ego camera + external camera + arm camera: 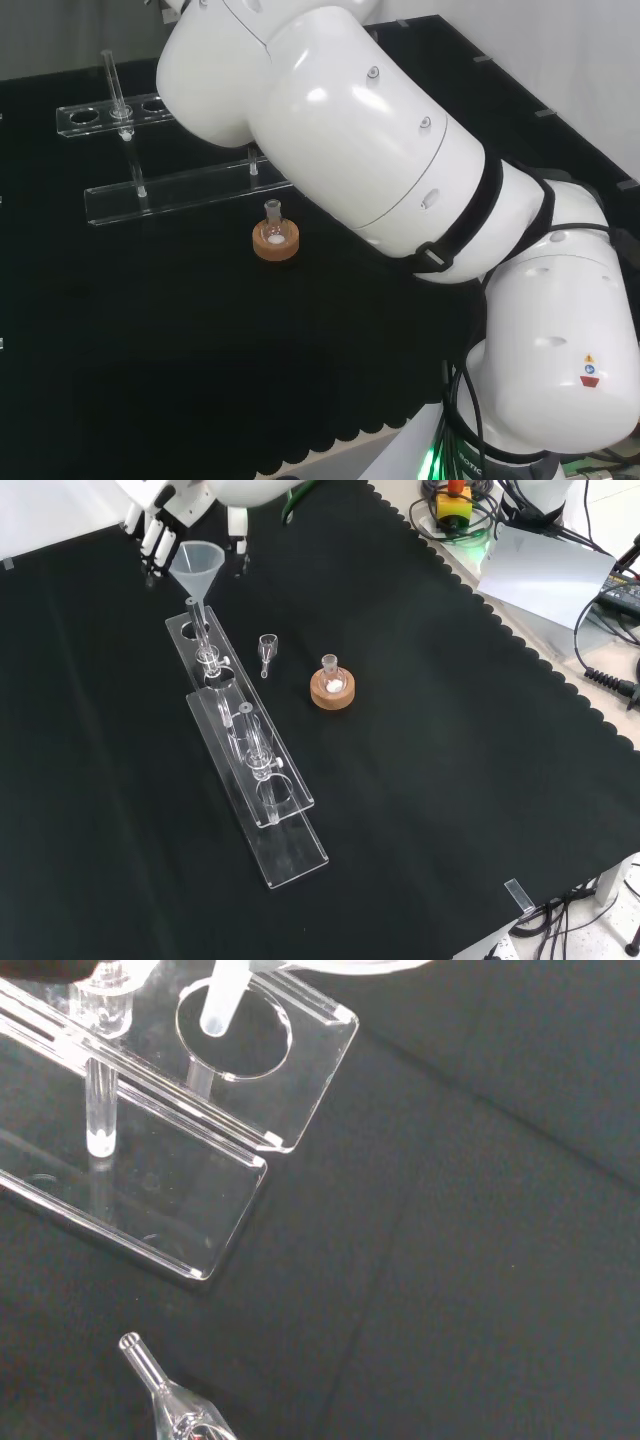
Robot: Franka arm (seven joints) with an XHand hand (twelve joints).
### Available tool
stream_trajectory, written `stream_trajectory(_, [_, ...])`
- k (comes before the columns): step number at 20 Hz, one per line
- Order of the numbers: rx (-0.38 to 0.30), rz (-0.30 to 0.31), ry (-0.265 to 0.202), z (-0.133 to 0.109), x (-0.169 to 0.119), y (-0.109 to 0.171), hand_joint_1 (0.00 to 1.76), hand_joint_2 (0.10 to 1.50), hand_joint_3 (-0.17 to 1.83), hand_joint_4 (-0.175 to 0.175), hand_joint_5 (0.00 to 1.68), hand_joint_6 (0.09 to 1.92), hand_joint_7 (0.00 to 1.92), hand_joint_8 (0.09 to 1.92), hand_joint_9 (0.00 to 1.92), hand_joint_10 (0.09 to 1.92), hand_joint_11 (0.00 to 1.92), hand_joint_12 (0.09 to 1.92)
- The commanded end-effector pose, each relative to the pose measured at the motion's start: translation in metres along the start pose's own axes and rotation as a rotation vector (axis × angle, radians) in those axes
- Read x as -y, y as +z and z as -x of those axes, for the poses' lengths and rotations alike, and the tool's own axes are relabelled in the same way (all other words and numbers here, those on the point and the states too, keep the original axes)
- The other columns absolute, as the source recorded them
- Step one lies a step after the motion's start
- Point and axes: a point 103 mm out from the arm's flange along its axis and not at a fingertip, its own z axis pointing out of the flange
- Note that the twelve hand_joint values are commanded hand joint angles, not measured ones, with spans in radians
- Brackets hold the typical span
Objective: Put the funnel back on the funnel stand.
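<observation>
Robot hand (pixel 160 520): fingers holding the funnel
Funnel (pixel 197 562): between the fingers, stem above the funnel stand (pixel 245 742) end hole

The white arm reaches out over the bench, its hand (pixel 160 520) at the front view's top edge, fingers pointing down and apart.

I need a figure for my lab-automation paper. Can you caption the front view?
Hand lowering a clear funnel stem-first into the end hole of the acrylic funnel stand.
</observation>
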Motion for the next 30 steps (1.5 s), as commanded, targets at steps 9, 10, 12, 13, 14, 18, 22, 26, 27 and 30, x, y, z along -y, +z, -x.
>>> stream_trajectory(9, [0.038,-0.009,0.017,-0.002,-0.016,0.010,0.63,0.81,0.21,-0.027,0.53,0.09,0.47,0.65,0.92,0.47,0.48,1.36])
stream_trajectory(10, [0.039,-0.012,0.019,-0.001,-0.017,0.011,0.63,0.81,0.22,-0.027,0.53,0.09,0.47,0.65,0.92,0.47,0.48,1.36])
stream_trajectory(12, [0.038,-0.016,0.020,0.000,-0.019,0.013,0.63,0.81,0.22,-0.027,0.53,0.09,0.48,0.65,0.92,0.47,0.48,1.36])
stream_trajectory(13, [0.033,-0.017,0.020,0.000,-0.019,0.014,0.63,0.81,0.22,-0.027,0.53,0.09,0.48,0.65,0.92,0.47,0.48,1.35])
stream_trajectory(14, [0.025,-0.016,0.020,0.001,-0.020,0.016,0.63,0.81,0.22,-0.027,0.53,0.09,0.48,0.65,0.92,0.47,0.48,1.35])
stream_trajectory(18, [0.018,-0.028,0.029,0.001,-0.023,0.021,0.63,0.80,0.23,-0.029,0.51,0.09,0.46,0.64,0.90,0.46,0.47,1.35])
stream_trajectory(22, [0.014,-0.030,0.034,-0.002,-0.025,0.026,0.62,0.79,0.25,-0.034,0.41,0.09,0.33,0.69,0.73,0.53,0.44,1.37])
stream_trajectory(26, [0.012,-0.029,0.035,-0.005,-0.026,0.030,0.61,0.77,0.28,-0.037,0.32,0.09,0.21,0.72,0.59,0.63,0.41,1.39])
stream_trajectory(27, [0.012,-0.031,0.035,-0.006,-0.026,0.030,0.60,0.77,0.28,-0.037,0.31,0.09,0.19,0.72,0.57,0.63,0.40,1.39])
stream_trajectory(30, [0.011,-0.034,0.031,-0.006,-0.026,0.031,0.60,0.76,0.28,-0.037,0.30,0.09,0.16,0.72,0.54,0.63,0.40,1.40])
